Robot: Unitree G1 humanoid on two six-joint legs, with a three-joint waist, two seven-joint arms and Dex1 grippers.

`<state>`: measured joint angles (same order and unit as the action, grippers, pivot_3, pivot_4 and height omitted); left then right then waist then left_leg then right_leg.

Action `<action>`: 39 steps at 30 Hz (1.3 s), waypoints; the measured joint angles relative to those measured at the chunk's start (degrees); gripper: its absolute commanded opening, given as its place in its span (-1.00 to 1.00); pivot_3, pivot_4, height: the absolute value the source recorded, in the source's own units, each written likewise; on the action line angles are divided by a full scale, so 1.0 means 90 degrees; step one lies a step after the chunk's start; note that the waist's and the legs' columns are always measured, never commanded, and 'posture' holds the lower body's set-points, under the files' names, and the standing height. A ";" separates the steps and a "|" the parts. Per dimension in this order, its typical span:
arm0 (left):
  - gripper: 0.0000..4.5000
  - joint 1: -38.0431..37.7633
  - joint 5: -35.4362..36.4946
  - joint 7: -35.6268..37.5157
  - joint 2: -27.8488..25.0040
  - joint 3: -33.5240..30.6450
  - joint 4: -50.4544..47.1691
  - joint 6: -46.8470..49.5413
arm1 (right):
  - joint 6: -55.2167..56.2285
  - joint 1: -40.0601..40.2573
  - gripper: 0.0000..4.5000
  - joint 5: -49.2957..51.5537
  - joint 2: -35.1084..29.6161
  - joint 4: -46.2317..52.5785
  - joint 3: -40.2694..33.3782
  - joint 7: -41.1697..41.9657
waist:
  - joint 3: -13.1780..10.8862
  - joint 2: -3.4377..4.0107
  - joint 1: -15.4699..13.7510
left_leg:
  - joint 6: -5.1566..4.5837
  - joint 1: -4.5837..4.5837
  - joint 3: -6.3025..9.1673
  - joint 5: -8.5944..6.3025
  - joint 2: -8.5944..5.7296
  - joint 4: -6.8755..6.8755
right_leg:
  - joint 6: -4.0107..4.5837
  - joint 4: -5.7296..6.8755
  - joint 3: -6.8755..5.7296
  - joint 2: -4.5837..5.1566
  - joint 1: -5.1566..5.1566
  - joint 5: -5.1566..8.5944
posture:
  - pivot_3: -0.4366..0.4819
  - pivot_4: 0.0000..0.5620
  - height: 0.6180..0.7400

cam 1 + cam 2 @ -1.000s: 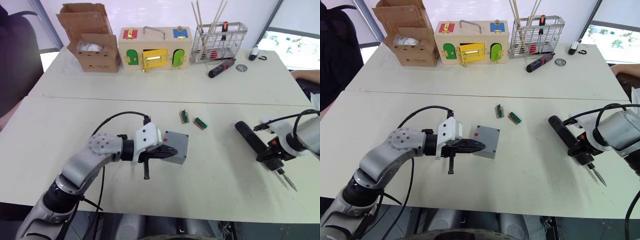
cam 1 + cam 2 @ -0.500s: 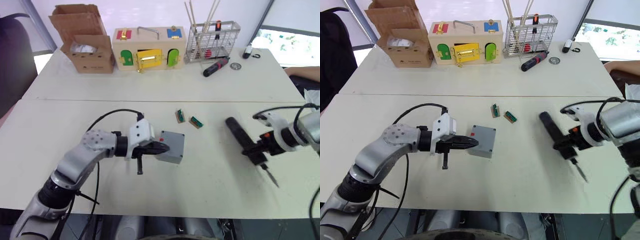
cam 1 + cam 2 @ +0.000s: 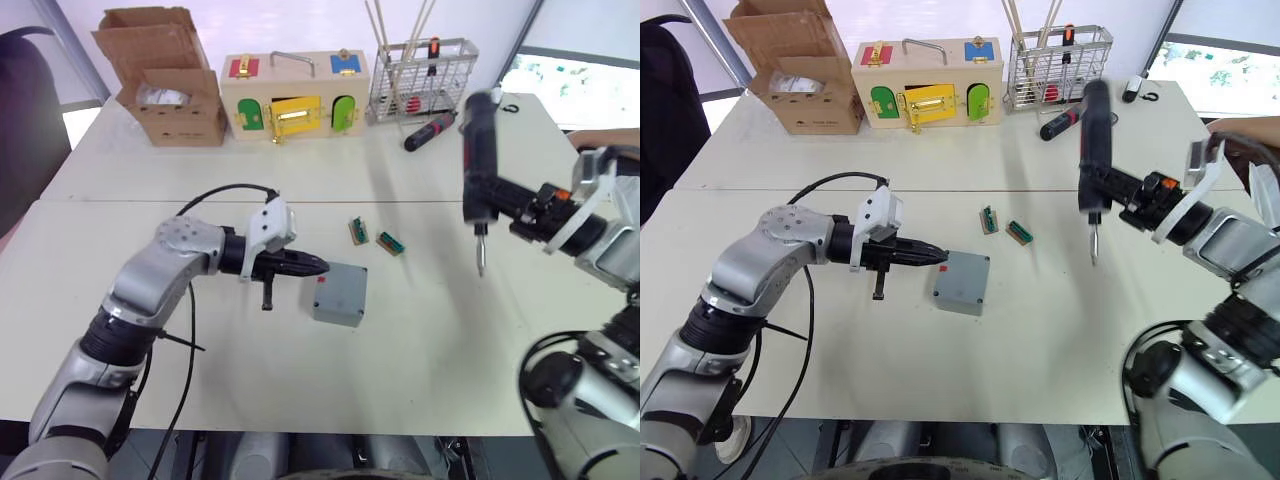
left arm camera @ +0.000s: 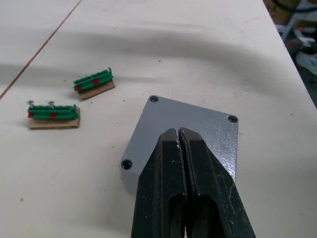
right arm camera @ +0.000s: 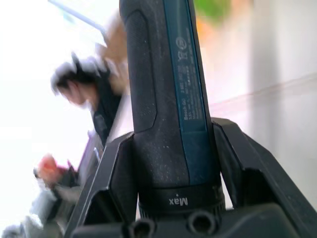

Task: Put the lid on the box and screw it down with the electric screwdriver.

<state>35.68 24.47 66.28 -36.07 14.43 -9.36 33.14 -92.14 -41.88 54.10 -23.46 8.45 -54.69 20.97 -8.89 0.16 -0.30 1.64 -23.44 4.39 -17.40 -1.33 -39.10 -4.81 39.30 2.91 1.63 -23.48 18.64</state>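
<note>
White table (image 3: 420, 330): box (image 3: 339, 294), lid fitted, at centre. L jaws (image 3: 318, 266) together, empty, at box's 10 o'clock. R jaws (image 3: 522, 213) clamped on electric screwdriver (image 3: 478, 170), bit down, airborne at 3 o'clock. Step: screwing. Next: align bit w/ screw in green holder.

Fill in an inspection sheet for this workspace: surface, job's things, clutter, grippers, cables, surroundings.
Surface: two pale tables butted together.
Job's things: box with lid on it; electric screwdriver upright in the air, bit down; two green screw holders.
Clutter: latch box, carton, wire basket, hand screwdriver.
Grippers: left gripper shut, beside the box; right gripper shut on the screwdriver.
Cables: black cable over left arm.
Surroundings: window.
</note>
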 measured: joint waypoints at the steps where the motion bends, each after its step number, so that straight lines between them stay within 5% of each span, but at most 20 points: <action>1: -1.00 0.0070 -0.0001 0.0046 0.0004 -0.0001 0.0063 -0.0002 | 0.0000 -0.0157 -0.12 0.0195 0.0277 0.0270 -0.0241 -0.0336 | 0.0001 0.0002 0.0018 | 0.0000 0.0002 0.0001 0.0000 0.0001 0.0002 | 0.0000 0.0001 0.0000 -0.0001 0.0000 0.0000 | -0.05 -0.47 1.00; 5: -1.00 0.0210 -0.0003 0.0200 0.0064 -0.0001 0.0308 -0.0005 | 0.0440 -0.0349 -0.12 0.1740 0.1624 0.1150 -0.0780 -0.1903 | 0.0002 0.0005 0.0162 | 0.0019 0.0002 0.0009 0.0011 0.0005 0.0013 | 0.0000 0.0008 -0.0004 -0.0002 -0.0001 0.0000 | -0.05 -0.47 1.00; 11: -1.00 0.0272 0.0032 0.0145 0.0157 -0.0060 0.0304 0.0117 | 0.2382 -0.0194 -0.12 0.2879 0.2140 0.1940 0.0037 -0.3244 | -0.0001 0.0014 0.0170 | 0.0024 0.0001 0.0007 0.0014 0.0001 0.0013 | 0.0000 0.0007 -0.0004 0.0002 -0.0001 0.0000 | -0.05 -0.47 1.00; 22: -1.00 0.0193 0.0284 -0.0196 0.0396 -0.0216 0.0112 0.0524 | 0.5477 0.1184 -0.12 -0.0661 0.1331 0.2916 0.4129 -0.1561 | -0.0001 0.0015 0.0316 | 0.0036 0.0002 0.0009 0.0020 0.0000 0.0013 | -0.0001 -0.0002 -0.0004 -0.0006 -0.0002 0.0001 | -0.05 -0.47 1.00; 39: -1.00 -0.0437 -0.0653 -0.0321 0.0499 0.0374 0.0250 -0.0358 | 0.7384 0.2934 -0.12 -0.3033 0.1450 0.2977 0.6533 -0.0999 | -0.0001 0.0015 0.0295 | 0.0045 0.0002 0.0013 0.0025 0.0000 0.0012 | -0.0001 -0.0004 -0.0004 -0.0003 -0.0001 0.0001 | -0.05 -0.47 1.00</action>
<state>31.75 18.59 63.39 -31.58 17.79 -7.12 29.92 -25.68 -15.47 26.81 -10.41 35.24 4.11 11.98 -8.90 0.29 2.35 2.04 -23.42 4.51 -17.17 -1.33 -39.00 -4.82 39.27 2.87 1.60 -23.49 18.65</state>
